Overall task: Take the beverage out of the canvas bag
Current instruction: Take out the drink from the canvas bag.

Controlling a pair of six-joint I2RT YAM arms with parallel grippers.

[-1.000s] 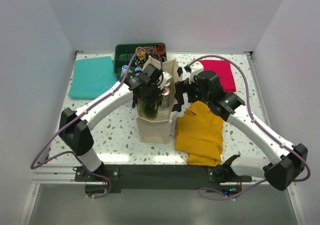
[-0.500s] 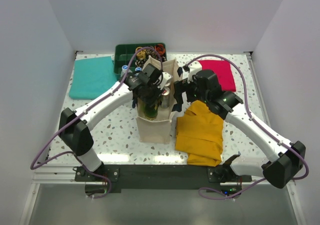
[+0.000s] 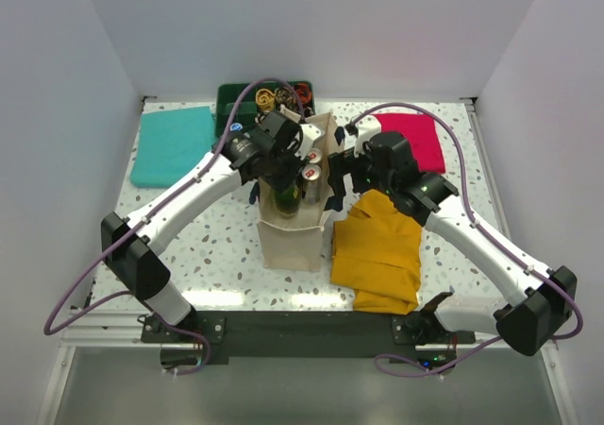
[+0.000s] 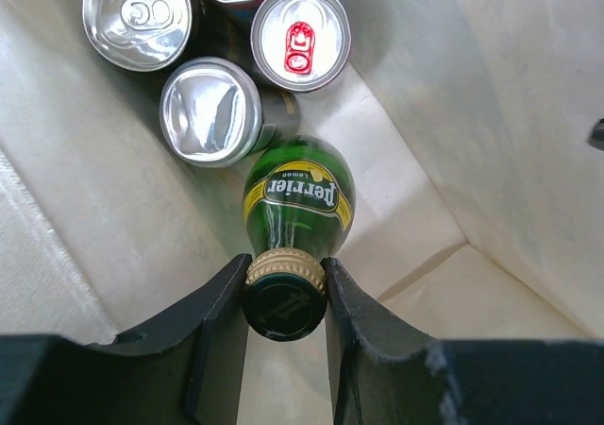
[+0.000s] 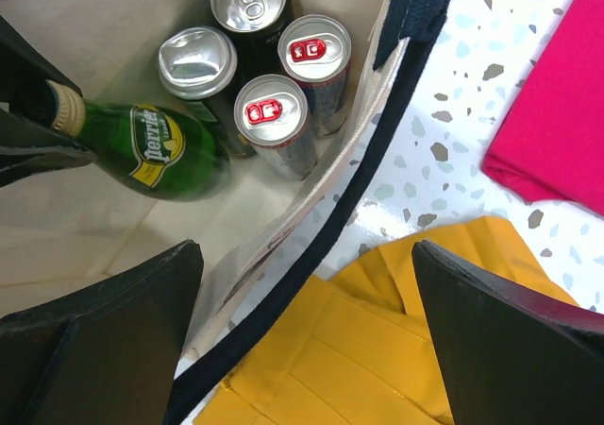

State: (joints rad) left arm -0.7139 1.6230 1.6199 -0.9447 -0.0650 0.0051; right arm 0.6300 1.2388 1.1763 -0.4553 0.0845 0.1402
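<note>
The cream canvas bag [image 3: 294, 241] stands open at the table's middle, with navy strap handles [image 5: 377, 175]. Inside it lie a green Perrier bottle [image 4: 297, 194] and several cans [image 4: 300, 36]. My left gripper [image 4: 283, 297] is inside the bag, shut on the bottle's gold-collared cap. The bottle [image 3: 286, 196] stands in the bag's near part; it also shows in the right wrist view [image 5: 156, 151]. My right gripper [image 5: 307, 335] is open wide, straddling the bag's right rim [image 5: 283, 227], one finger over the bag's inside, the other over the yellow cloth.
A mustard-yellow cloth [image 3: 379, 250] lies right of the bag. A pink cloth [image 3: 411, 140] is at the back right, a teal cloth [image 3: 175, 144] at the back left. A green bin [image 3: 264, 99] with small items stands behind the bag.
My left arm has shifted and the bottle has risen a little in the bag. The right gripper moved slightly left toward the bag rim, then held.
</note>
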